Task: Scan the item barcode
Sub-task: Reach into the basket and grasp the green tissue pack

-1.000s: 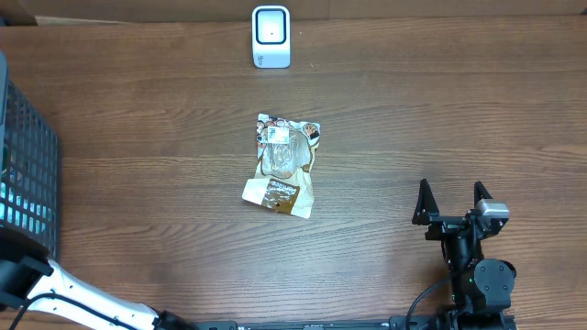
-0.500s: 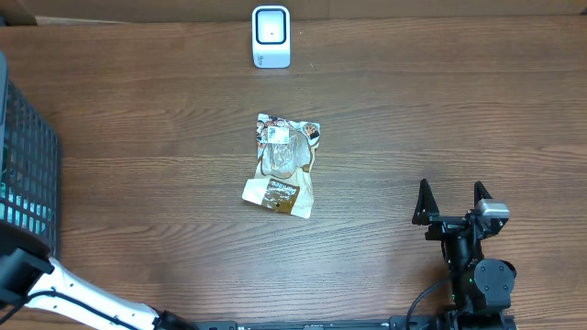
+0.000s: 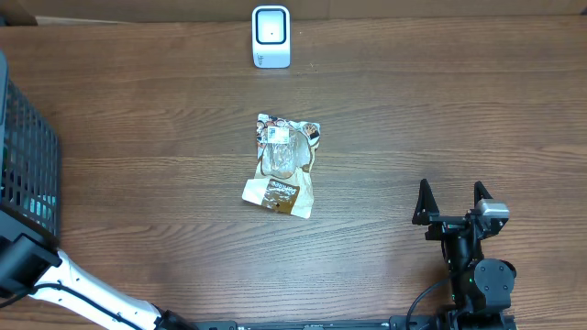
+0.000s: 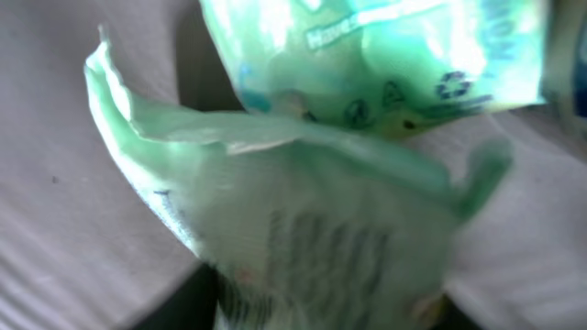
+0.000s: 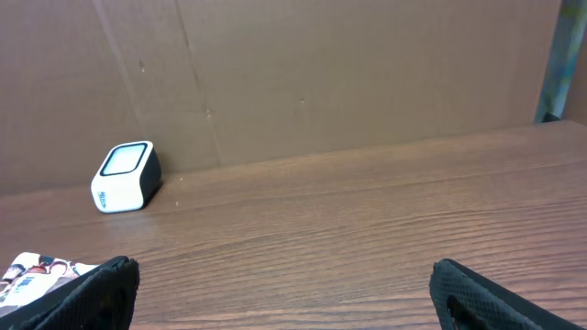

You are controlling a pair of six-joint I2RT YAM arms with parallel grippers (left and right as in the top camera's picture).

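Step in hand, as judged: acquisition of an item from the basket (image 3: pixel 27 156) at the left edge of the worktop (image 3: pixel 440 110). The left arm (image 3: pixel 83 295) reaches to the basket's near corner, and its hand is hidden in the overhead view. The left wrist view is filled by a green packet (image 4: pixel 312 211), blurred and very close, with faint vertical bars on its lower face that may be a barcode. The left hand is closing on the green packet. A second item, a clear snack packet (image 3: pixel 282 166), lies flat at mid-worktop, well apart from both arms. The scanner (image 3: pixel 271 37) stands upright at the far edge, its window facing up. The right hand (image 3: pixel 449 191) is spread wide and empty, parked above the near right of the worktop. Next move, as judged: secure the green packet, lift it clear of the basket wall, carry it toward the scanner, and orient the barred face to the window. A soft film packet may crease, so the code should be presented flat.
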